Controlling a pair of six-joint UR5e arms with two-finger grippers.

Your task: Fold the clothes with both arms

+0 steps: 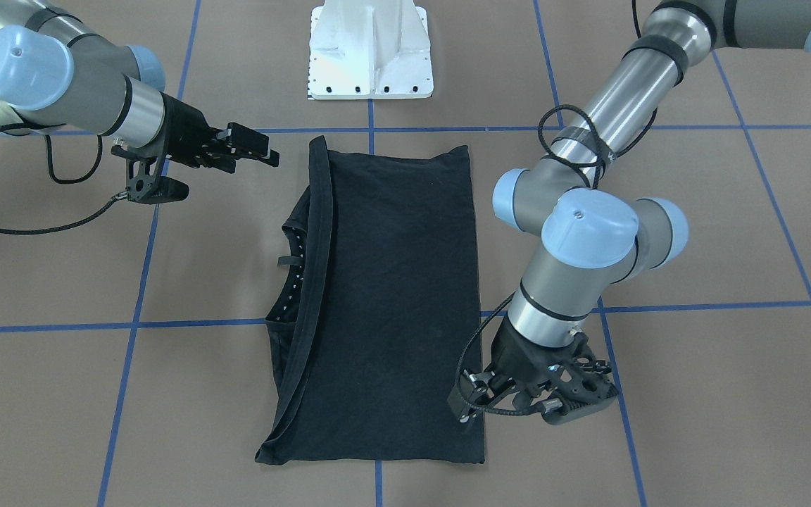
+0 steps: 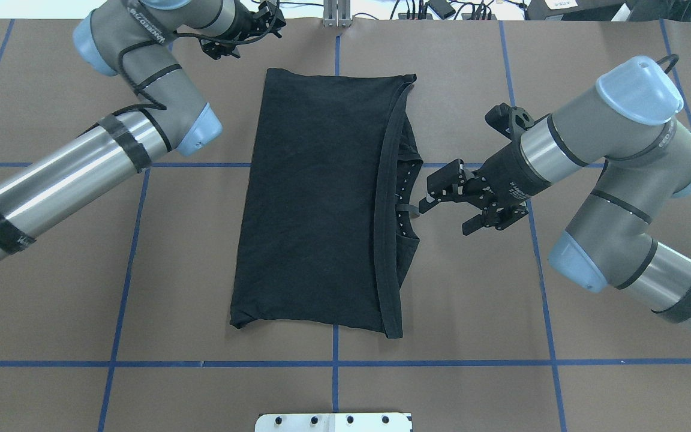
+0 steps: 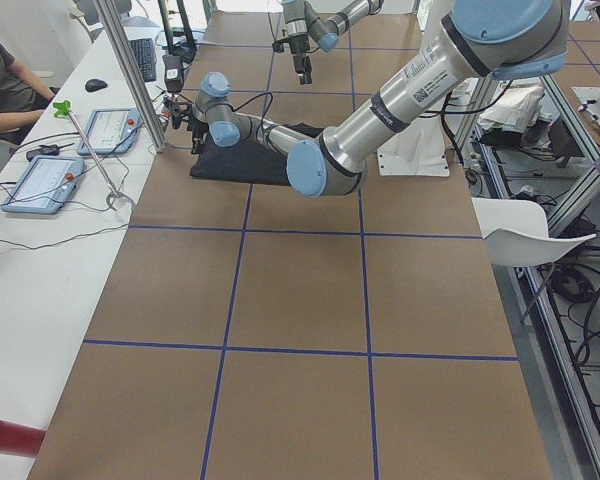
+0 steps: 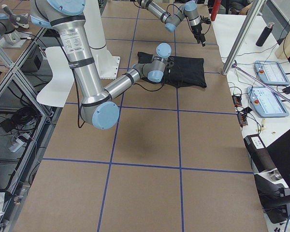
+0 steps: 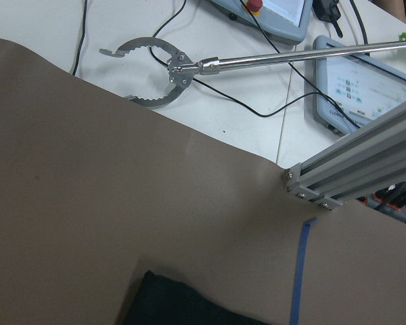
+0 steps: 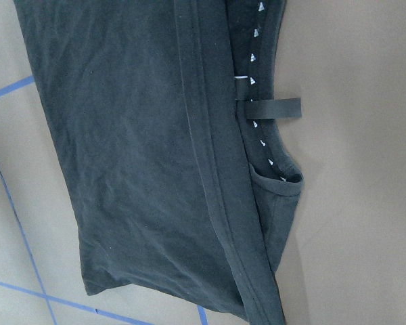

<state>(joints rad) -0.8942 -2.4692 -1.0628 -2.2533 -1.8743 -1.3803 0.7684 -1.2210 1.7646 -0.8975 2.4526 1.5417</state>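
The black T-shirt (image 2: 315,198) is lying folded on the counter (image 2: 471,312) — the right pincer (image 2: 446,213) is hovering beside its collar, gaping and empty. The left pincer (image 1: 546,394) is gaping, too.

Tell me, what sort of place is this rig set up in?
Probably a robotics lab workcell: a table gridded in blue tape, control pendants on a side bench, aluminium framing, and a person seated nearby.

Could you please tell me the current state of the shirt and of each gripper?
T-shirt: folded into a long rectangle, flat on the table, collar showing at one long edge.
Right gripper: open, empty, beside the collar.
Left gripper: holding nothing, near a shirt corner; open.
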